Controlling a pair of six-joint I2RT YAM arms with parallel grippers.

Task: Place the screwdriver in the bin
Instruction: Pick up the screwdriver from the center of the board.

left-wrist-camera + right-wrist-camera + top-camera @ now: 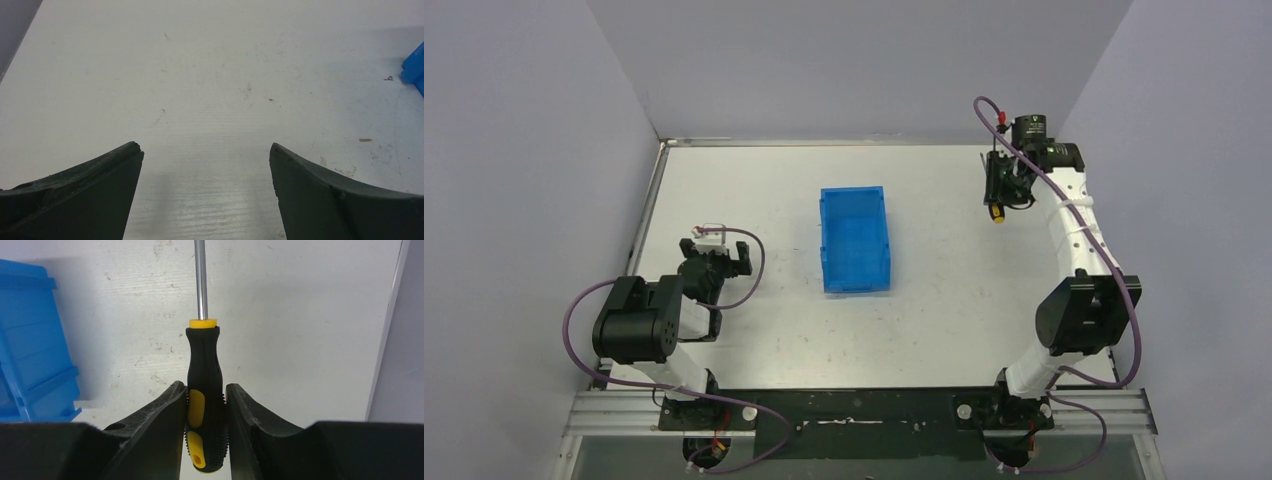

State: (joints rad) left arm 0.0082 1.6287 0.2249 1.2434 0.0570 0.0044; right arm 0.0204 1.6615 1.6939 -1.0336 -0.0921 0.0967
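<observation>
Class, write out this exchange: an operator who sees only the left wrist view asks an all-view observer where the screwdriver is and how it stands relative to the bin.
Operator: I see only table and a corner of the bin. Where is the screwdriver?
Observer: The right gripper is shut on its handle, with the shaft pointing away from the fingers.
Operator: Is it over the bin?
Observer: No. From above, it is held to the right of the bin, apart from it, towards the table's far right corner.
</observation>
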